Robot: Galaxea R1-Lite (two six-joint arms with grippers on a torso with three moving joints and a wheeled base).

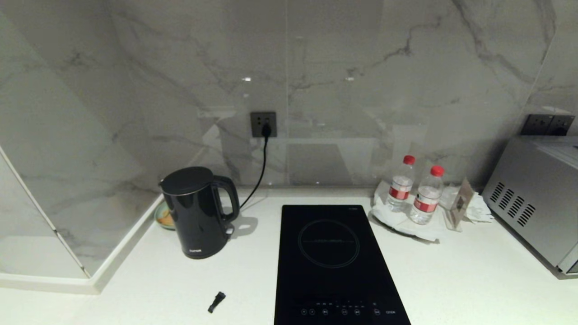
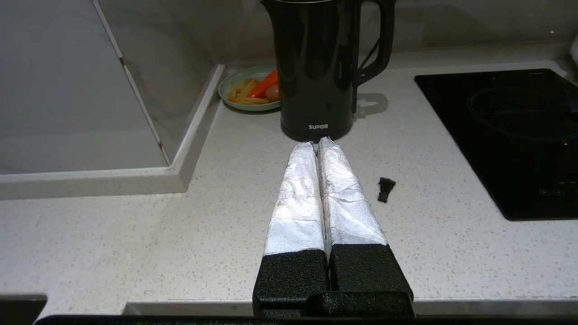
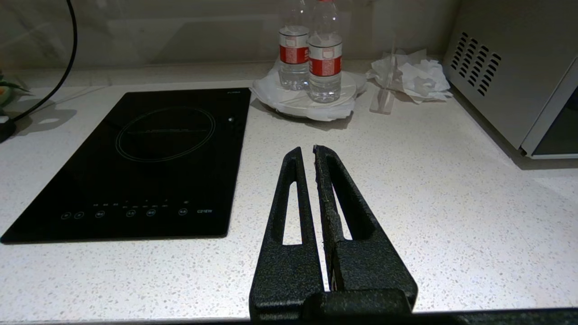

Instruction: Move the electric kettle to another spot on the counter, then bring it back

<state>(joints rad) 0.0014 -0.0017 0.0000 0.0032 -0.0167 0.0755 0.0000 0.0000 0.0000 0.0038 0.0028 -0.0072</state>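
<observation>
While a small black scrap lies just beside the closed, empty left gripper, the electric kettle stands upright straight ahead, apart from its tips

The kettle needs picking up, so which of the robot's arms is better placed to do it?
Probably the left. The left gripper, shut, points straight at the electric kettle across bare counter. The right gripper faces water bottles beyond the cooktop.

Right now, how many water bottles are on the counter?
2. Both water bottles stand side by side on white paper at the back of the counter, right of the cooktop: one nearer the wall, the other slightly forward. None seems hidden.
</observation>
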